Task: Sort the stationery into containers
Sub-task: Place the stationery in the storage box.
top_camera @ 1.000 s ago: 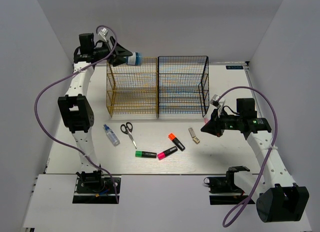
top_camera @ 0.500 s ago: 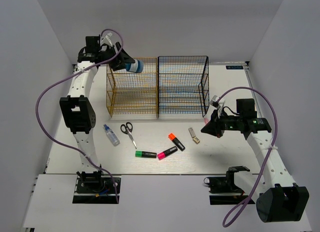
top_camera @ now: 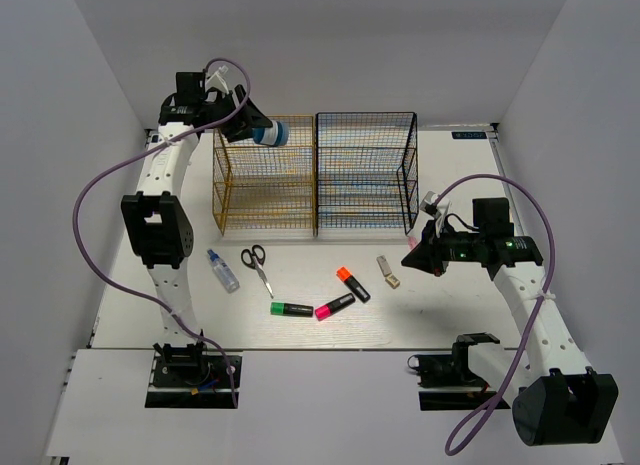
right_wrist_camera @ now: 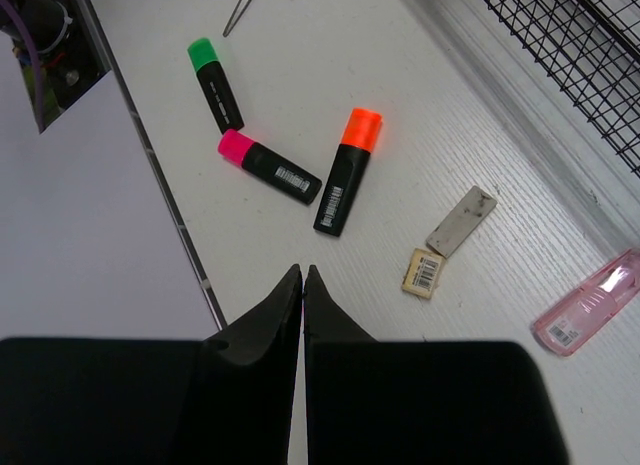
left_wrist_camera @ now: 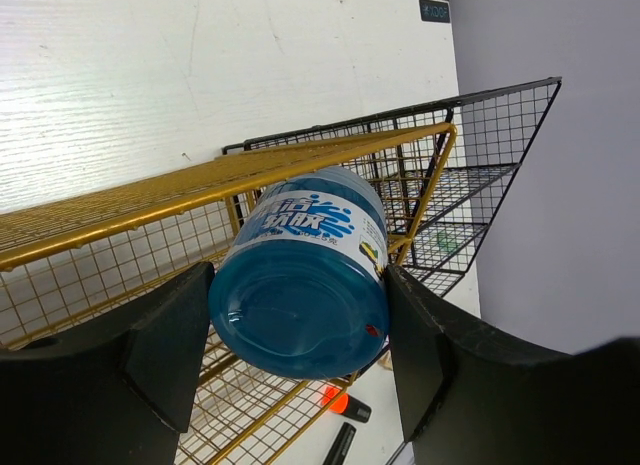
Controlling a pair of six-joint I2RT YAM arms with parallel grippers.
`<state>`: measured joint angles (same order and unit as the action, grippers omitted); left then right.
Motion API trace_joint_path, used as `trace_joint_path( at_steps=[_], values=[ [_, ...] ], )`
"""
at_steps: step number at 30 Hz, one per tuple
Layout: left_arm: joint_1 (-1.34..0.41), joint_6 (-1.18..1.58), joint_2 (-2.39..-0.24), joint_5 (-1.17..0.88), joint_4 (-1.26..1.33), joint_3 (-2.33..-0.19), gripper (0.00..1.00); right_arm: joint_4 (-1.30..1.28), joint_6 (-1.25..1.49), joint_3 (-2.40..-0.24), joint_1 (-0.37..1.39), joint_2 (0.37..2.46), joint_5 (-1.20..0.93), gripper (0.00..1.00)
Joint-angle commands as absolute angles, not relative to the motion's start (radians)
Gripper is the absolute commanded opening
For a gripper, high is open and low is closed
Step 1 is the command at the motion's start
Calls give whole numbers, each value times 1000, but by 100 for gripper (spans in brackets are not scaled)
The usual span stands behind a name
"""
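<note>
Pincer (right_wrist_camera: pixel 302 277) closed, orange highlighter (right_wrist_camera: pixel 345 190) near beige piece (right_wrist_camera: pixel 424 272)

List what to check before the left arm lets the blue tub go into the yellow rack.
1. Grip: the left pincer is shut on the blue tub, with a pad on each side. Ok.
2. Tub over the yellow rack: it hangs at the rack's top edge. Whether it is fully past the rim: cannot tell.
3. The yellow rack stands upright beside the black rack. Ok.
4. The right pincer is shut, empty, and away from both racks. Ok.
5. Sorting finished: the scissors and highlighters lie on the table. Not ok.
</note>
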<state>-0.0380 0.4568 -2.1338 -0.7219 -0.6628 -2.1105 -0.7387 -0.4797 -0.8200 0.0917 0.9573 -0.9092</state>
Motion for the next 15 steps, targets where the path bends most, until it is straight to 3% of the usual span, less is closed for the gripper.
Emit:
trace_joint_path(
  at_steps=[1,2,7,10,15],
  values=[
    [-38,446,-2019,-716,-676,-2154,48,-752,-491,-824,87,942,-942,4],
    [-40,446,-2020,-713,-675,-2152,61,-753,-491,-824,89,940,-942,4],
    [-40,460,-2014,-703,-661,-2157,64,-755,-494,-822,87,939,-942,4],
    [-40,463,-2008,-693,-664,-2161,71,-756,-495,-822,86,936,-946,4],
    [-38,471,-2011,-692,-666,-2164,71,-758,-499,-824,84,934,-948,4]
  ],
)
